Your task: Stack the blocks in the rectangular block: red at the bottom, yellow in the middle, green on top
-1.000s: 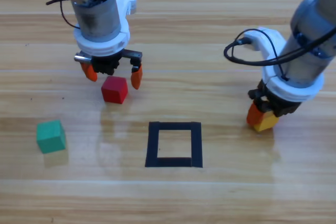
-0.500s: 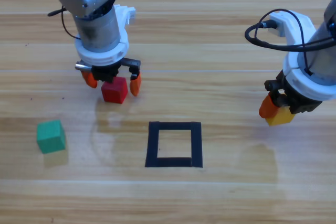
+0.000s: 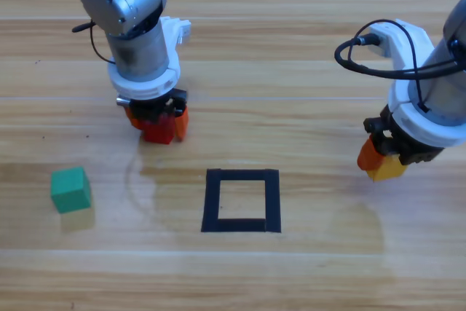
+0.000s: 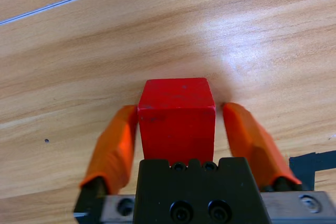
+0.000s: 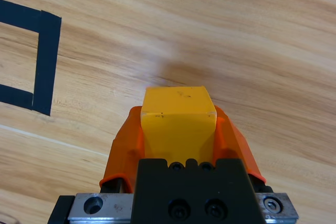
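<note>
**While red sits between the left jaws, yellow rides in the right**

Where the left gripper (image 3: 156, 119) has its tips at the table (image 3: 291, 71), its two orange jaws stand on either side of the red cube (image 3: 159, 131). That cube rests on the wood, up and to the left of the rectangular block (image 3: 241, 174). In the left wrist view the left gripper (image 4: 177, 109) is drawn in close round the red cube (image 4: 177, 127). One jaw touches a side face, and the other stands a sliver off the opposite face with a thin line of wood showing between. So it is nearly closed, but not yet a full pinch. A corner of the black tape (image 4: 312, 161) shows at the edge of that view.

The right gripper (image 3: 378, 162) is well to the right of the outline, pressed together on the yellow cube (image 3: 389, 170). From the right wrist the right gripper (image 5: 178, 121) hugs both sides of the yellow cube (image 5: 177, 113), whose top face is level between the tips. A soft shadow lies on the wood beyond it — the cube appears to be clear of the table. The tape outline (image 5: 46, 61) sits off to the left in that view, with bare wood inside.

Alone near the table's left edge is the green cube (image 3: 70, 189) — flat on the wood, well apart from both grippers and from the outline.
</note>
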